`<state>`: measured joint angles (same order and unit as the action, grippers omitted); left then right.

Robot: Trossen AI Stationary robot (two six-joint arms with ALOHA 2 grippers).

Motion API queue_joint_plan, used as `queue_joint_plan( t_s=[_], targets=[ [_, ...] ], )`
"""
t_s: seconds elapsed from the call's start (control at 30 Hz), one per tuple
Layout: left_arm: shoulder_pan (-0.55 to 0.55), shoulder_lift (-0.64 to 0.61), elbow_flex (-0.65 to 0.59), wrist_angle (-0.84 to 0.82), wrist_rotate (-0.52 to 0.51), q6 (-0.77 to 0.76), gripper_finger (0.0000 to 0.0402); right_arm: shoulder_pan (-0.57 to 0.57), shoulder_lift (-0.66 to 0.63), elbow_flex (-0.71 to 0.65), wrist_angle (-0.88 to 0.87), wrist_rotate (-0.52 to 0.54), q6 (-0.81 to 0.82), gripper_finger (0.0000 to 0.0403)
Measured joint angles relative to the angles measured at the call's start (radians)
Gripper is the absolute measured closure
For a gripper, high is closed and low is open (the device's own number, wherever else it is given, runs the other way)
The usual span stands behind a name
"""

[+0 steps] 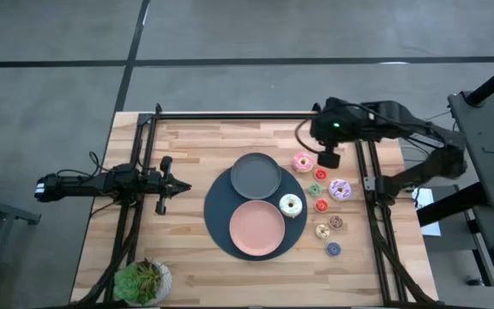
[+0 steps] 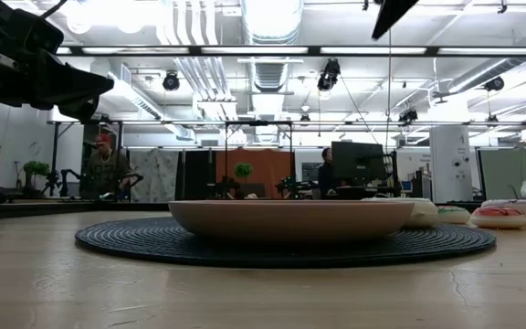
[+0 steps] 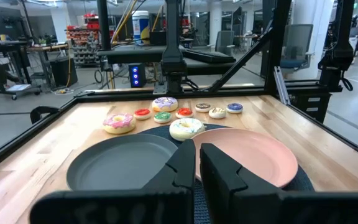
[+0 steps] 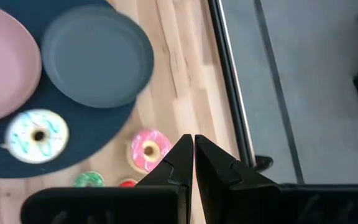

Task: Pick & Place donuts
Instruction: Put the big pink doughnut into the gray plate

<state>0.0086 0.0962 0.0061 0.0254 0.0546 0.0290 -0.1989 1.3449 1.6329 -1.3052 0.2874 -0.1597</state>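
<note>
Right fingers (image 4: 193, 149) pressed together, empty, above table just beside pink donut (image 4: 148, 149).

Pink plate (image 4: 2, 65) cut by edge

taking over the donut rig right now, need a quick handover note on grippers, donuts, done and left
Right gripper: shut, empty, raised near the pink donut at the table's right side.
Left gripper: shut, empty, waiting at the left side.
Donuts: white donut on the dark mat's edge beside the pink plate; lilac donut and the small donuts loose on the wood to the right.
Done: nothing on the pink plate or the grey plate.
Left: likely every donut still to be picked and placed.
</note>
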Motion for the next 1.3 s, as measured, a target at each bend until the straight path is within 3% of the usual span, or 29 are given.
queue_joint_plan(
  t_s=[0.27, 0.73, 0.97, 1.13, 1.3],
  targets=[
    [0.0, 0.0, 0.0, 0.0, 0.0, 0.0, 0.0402, -0.115, 0.073, -0.007, 0.0, -0.082, -0.04, 0.0394],
    [0.0, 0.0, 0.0, 0.0, 0.0, 0.0, 0.0402, -0.16, 0.083, -0.152, 0.008, -0.11, -0.128, 0.0394],
    [0.0, 0.0, 0.0, 0.0, 0.0, 0.0, 0.0402, -0.169, 0.057, -0.25, 0.066, -0.119, -0.195, 0.0394],
    [0.0, 0.0, 0.0, 0.0, 0.0, 0.0, 0.0402, -0.175, 0.012, -0.335, 0.151, -0.207, -0.222, 0.0394],
    [0.0, 0.0, 0.0, 0.0, 0.0, 0.0, 0.0402, -0.175, -0.032, -0.424, 0.224, -0.22, -0.232, 0.0394]
  ],
)
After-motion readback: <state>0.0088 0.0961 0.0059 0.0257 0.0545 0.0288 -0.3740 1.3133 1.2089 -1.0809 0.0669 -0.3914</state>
